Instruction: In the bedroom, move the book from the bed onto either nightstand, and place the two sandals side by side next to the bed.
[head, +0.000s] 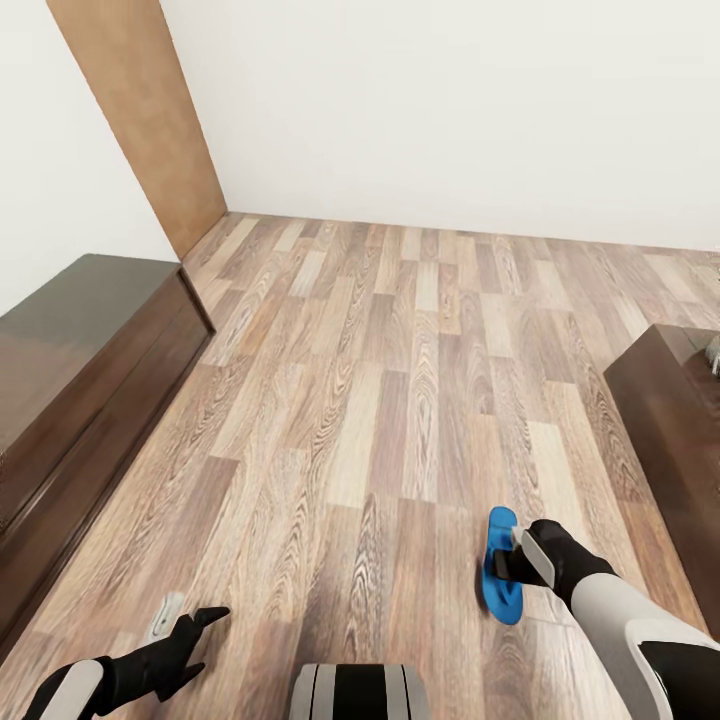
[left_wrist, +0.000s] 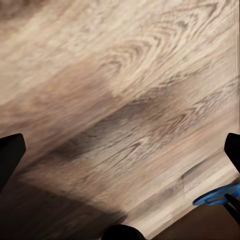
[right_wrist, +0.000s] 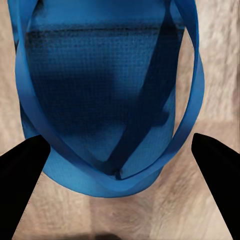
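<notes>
Nearest the robot, the left gripper (head: 205, 640) hangs low over the floor (head: 400, 380) with its fingers apart and nothing between them; its wrist view has bare planks ahead and a blue sandal edge (left_wrist: 216, 195) near one fingertip. On the other side, the right gripper (head: 508, 560) is at a sandal (head: 500, 566). In the right wrist view the two fingertips stand wide apart, one to each side of the sandal (right_wrist: 100, 100), with its straps looping between them. Whether they have hold of the sole, just touch it or hover above it I cannot tell, nor whether the sandal is clear of the planks.

The risk here is in the grip. The sandal is thin and flat, so the fingers may miss the sole, have only a strap, and leave it dangling or slipping out in the air. Pressing it down too hard could instead skid it along the smooth floor.

Further off, a dark wooden piece (head: 670, 440) stands at the right, probably the bed's frame, and the sandal is to the left of it. A long dark cabinet (head: 90, 370) runs along the left wall, a wooden door (head: 140, 110) beyond it. The book cannot be made out.
</notes>
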